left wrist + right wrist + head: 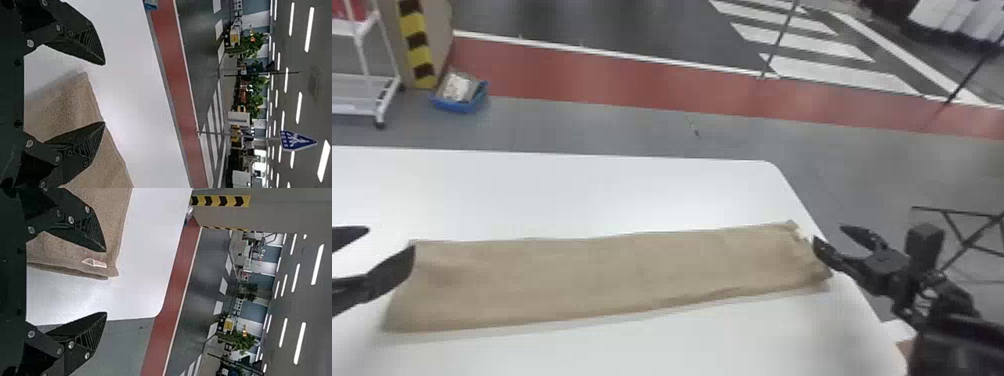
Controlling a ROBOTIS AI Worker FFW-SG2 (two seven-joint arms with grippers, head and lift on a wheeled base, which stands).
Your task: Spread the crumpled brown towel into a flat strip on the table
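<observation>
the towel [602,275] lies as one long strip across the lower half of the head view, from the lower left to near the counter's [532,190] right edge. the spreading looks nearly done, so the step in hand is probably letting the ends be and backing off. the left pincer [389,239] is spread by the strip's left end, the right pincer [828,233] is spread by its right end, and neither pinches cloth; whether a finger brushes it i cannot tell.

to do this well, both should lift straight up before moving aside, fingers wide, so that no tip snags the cloth and drags a corner. the right end wants more care: its edge is ruffled by the small tag [94,262], and a careless sweep could tuck it under or pull it over the rim. if it needs tidying, a light outward tug at the corner should do, with the far end left flat.

counted: one towel, one tag, one counter, two pincers with two fingers each, and, on the floor at upper left, one blue box [459,102] beside one cart [379,107].
</observation>
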